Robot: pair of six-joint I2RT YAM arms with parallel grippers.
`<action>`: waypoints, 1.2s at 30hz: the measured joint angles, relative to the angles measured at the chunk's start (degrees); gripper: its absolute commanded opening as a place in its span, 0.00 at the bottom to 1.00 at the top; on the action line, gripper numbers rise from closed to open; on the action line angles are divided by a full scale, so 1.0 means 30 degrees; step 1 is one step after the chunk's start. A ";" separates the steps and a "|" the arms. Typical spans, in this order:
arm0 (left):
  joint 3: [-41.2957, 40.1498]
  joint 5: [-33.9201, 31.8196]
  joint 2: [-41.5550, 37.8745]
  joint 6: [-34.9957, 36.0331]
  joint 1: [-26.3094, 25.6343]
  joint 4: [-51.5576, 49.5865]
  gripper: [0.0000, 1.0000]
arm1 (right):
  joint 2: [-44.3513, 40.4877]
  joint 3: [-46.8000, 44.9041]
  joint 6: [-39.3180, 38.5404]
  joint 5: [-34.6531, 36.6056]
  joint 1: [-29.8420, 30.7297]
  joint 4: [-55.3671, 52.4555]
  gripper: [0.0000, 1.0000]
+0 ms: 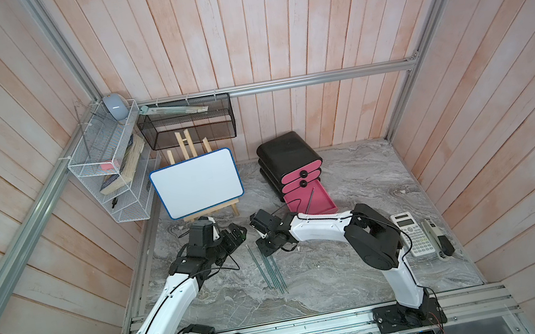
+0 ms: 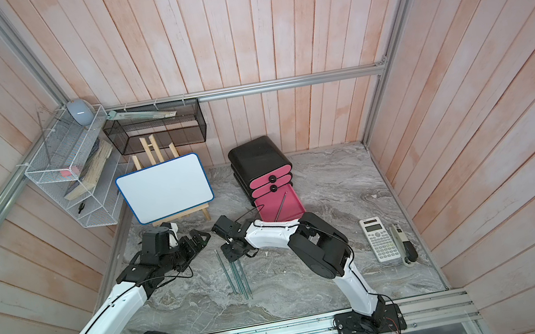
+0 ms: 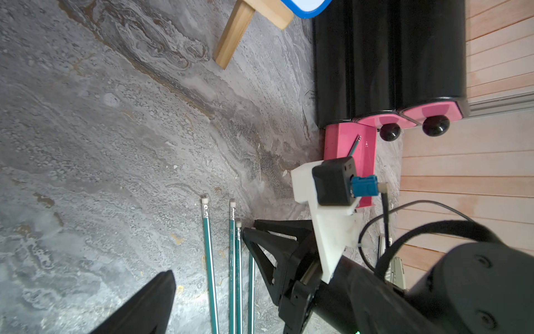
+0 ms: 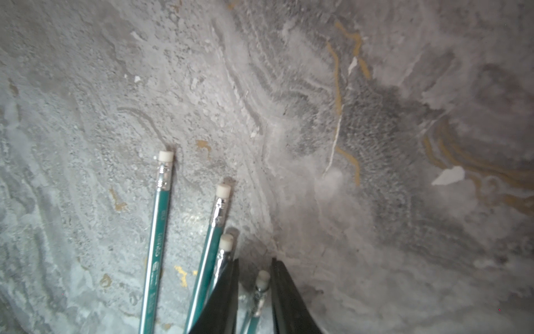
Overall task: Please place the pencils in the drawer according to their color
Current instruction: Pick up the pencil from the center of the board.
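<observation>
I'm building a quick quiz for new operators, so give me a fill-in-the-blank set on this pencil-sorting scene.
1. ___ green pencils lie on the table.
2. Of the cabinet's three drawers, only the ___ one is pulled open.
3. The open drawer holds ___ pencil.
4. The right gripper straddles the ___ end of one green pencil.
Missing words: four; bottom; one; eraser.

Whiteboard (image 1: 196,183) on easel (image 1: 179,145), calculator (image 1: 411,233) beside stapler (image 1: 438,238)
</observation>
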 measured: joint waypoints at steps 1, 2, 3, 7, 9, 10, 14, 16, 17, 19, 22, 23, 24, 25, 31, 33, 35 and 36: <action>0.0000 0.0000 0.0000 -0.0015 0.0000 0.0029 1.00 | 0.0000 0.0000 0.0000 0.0029 0.0000 0.0000 0.20; 0.0000 0.0000 0.0000 -0.0044 0.0000 0.0066 1.00 | 0.0000 0.0000 0.0000 0.0058 0.0000 0.0000 0.18; 0.0000 0.0000 0.0000 -0.0051 0.0000 0.0109 1.00 | 0.0000 -0.0007 0.0015 0.0095 0.0000 -0.0007 0.17; -0.0029 0.0000 0.0000 -0.0066 0.0000 0.0255 1.00 | 0.0000 -0.0007 0.0007 0.0299 0.0000 -0.0051 0.08; -0.0036 0.0000 0.0000 -0.0066 0.0000 0.0262 1.00 | 0.0000 -0.0015 0.0036 0.0350 0.0000 -0.0044 0.03; -0.0036 0.0000 0.0000 -0.0066 0.0000 0.0270 1.00 | 0.0000 -0.0015 0.0022 0.0379 0.0000 -0.0036 0.01; -0.0051 0.0007 0.0000 -0.0066 0.0000 0.0270 1.00 | 0.0000 -0.0015 0.0022 0.0510 0.0022 -0.0029 0.00; -0.0080 0.0015 0.0000 -0.0066 0.0000 0.0270 1.00 | 0.0000 -0.0015 0.0022 0.0663 0.0058 -0.0029 0.00; -0.0102 0.0022 0.0000 -0.0066 0.0000 0.0277 1.00 | -0.0007 -0.0015 0.0022 0.0736 0.0073 -0.0029 0.00; -0.0124 0.0058 0.0000 -0.0058 0.0000 0.0270 1.00 | -0.0022 -0.0044 0.0022 0.0860 0.0080 -0.0022 0.00; -0.0124 0.0080 0.0000 -0.0058 0.0000 0.0277 0.99 | -0.0168 -0.0211 0.0029 0.0998 0.0066 0.0000 0.00; -0.0124 0.0102 0.0000 -0.0058 0.0000 0.0277 1.00 | -0.0248 -0.0313 0.0044 0.1027 0.0044 -0.0029 0.00; -0.0124 0.0146 0.0000 -0.0058 0.0000 0.0277 1.00 | -0.0342 -0.0437 0.0080 0.1027 0.0007 -0.0044 0.00; -0.0124 0.0168 0.0000 -0.0058 0.0000 0.0277 1.00 | -0.0452 -0.0568 0.0109 0.1035 -0.0036 -0.0066 0.00; -0.0124 0.0576 0.0117 -0.0051 0.0000 0.0466 1.00 | -0.1508 -0.1384 0.0481 0.1005 -0.0648 -0.0015 0.00; -0.0124 0.0678 0.0270 -0.0051 -0.0007 0.0546 0.99 | -0.2135 -0.1800 0.0663 0.0882 -0.0976 0.0066 0.00; -0.0124 0.0780 0.0401 -0.0051 -0.0029 0.0648 1.00 | -0.2863 -0.2259 0.0911 0.0663 -0.1399 0.0284 0.00; -0.0124 0.0794 0.0459 -0.0051 -0.0066 0.0692 1.00 | -0.3126 -0.2419 0.1027 0.0576 -0.1588 0.0379 0.00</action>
